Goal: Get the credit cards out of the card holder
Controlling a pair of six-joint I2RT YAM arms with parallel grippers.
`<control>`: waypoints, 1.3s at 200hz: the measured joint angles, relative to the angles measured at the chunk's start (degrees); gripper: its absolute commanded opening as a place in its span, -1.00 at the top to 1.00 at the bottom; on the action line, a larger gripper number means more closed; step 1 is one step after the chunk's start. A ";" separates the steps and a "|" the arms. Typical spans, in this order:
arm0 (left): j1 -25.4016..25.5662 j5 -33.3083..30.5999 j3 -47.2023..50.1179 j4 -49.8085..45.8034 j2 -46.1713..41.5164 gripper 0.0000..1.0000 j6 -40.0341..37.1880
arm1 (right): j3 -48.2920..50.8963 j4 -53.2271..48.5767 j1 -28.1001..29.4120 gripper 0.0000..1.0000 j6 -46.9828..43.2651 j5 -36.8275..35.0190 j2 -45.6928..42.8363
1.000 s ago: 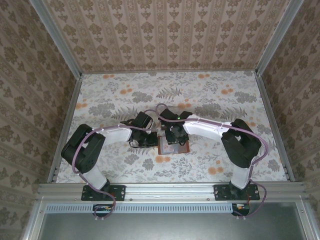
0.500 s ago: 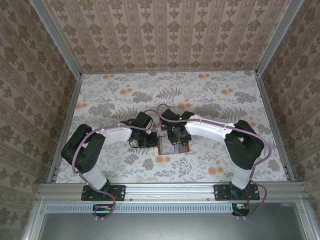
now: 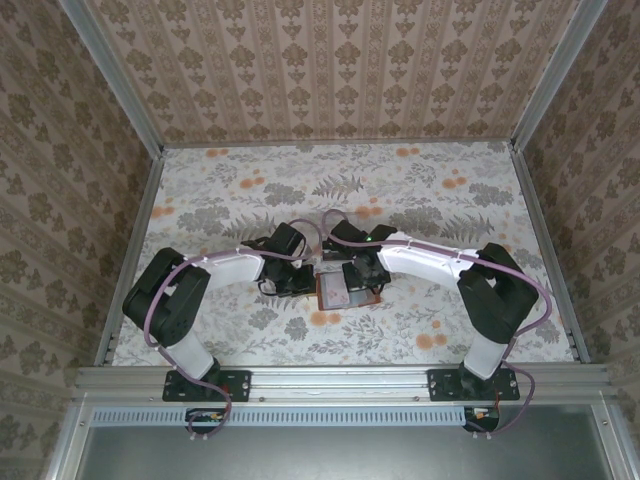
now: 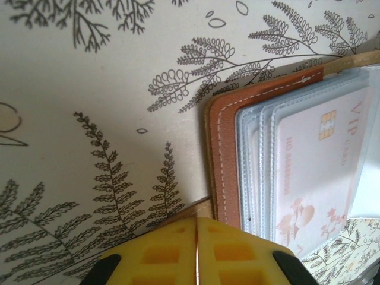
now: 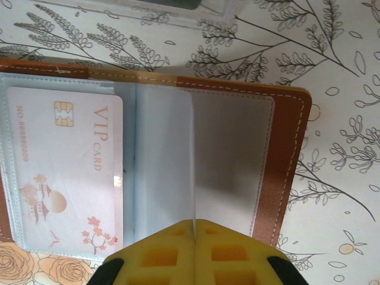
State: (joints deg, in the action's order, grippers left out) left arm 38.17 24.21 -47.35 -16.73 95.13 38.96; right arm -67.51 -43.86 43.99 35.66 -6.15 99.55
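Observation:
The card holder (image 3: 350, 298) lies open on the table between both arms, brown-rimmed (image 5: 285, 166) with pale blue clear pockets (image 4: 255, 148). A white credit card marked VIP (image 5: 65, 172) sits in its left pocket and shows through stacked sleeves (image 4: 314, 172). My left gripper (image 4: 196, 219) is shut on the holder's tan strap at the middle of its left side. My right gripper (image 5: 195, 222) is shut on a thin pale sheet (image 5: 193, 160) that stands edge-on above the middle of the holder (image 3: 352, 278). Whether that sheet is a card or a sleeve leaf I cannot tell.
A clear plastic tray (image 5: 208, 18) with something dark in it lies just beyond the holder's far edge. The floral tablecloth (image 3: 430, 190) stretches open behind and to both sides, bounded by metal rails (image 3: 545, 240) and patterned walls.
The right gripper's jaws have closed onto the thin sheet, and the right arm's elbow has swung outward to the right. The left arm has stayed put.

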 measured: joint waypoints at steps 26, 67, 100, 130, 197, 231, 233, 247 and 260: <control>0.00 -0.02 -0.22 -0.37 0.09 0.80 0.00 | 1.09 0.42 -0.79 0.95 -0.24 0.00 -0.20; 0.00 0.00 -1.27 -0.85 0.96 0.81 -0.04 | 3.32 1.60 -1.86 0.81 -0.96 0.07 -0.20; 0.00 0.11 -2.14 -1.11 1.73 0.81 -0.28 | 3.89 2.03 -2.19 0.61 -1.07 0.07 -0.20; 0.00 0.20 -2.54 -1.27 2.08 0.80 -0.46 | 4.35 2.01 -2.38 0.51 -1.01 0.00 -0.17; 0.00 0.09 -3.06 -1.86 2.32 0.80 -1.09 | 4.35 1.36 -2.60 0.32 -1.05 -2.32 -0.17; 0.00 -0.09 -3.72 -3.37 2.32 0.80 -1.27 | 4.35 0.02 -2.60 0.30 -1.22 -3.87 -0.20; 0.00 -0.09 -3.76 -3.43 2.32 0.80 -1.27 | 4.35 -0.11 -2.60 0.30 -1.22 -3.96 -0.20; 0.00 -0.15 -4.04 -4.11 2.19 0.80 -1.29 | 4.35 -0.39 -2.60 0.30 -1.22 -4.17 -0.26; 0.00 -0.24 -4.57 -4.83 1.97 0.80 -1.31 | 4.35 -0.68 -2.60 0.32 -1.22 -4.17 -0.70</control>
State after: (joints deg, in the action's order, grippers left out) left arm 38.17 23.97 -51.92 -21.56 97.10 37.65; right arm -63.16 -44.53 41.39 34.44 -10.33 98.85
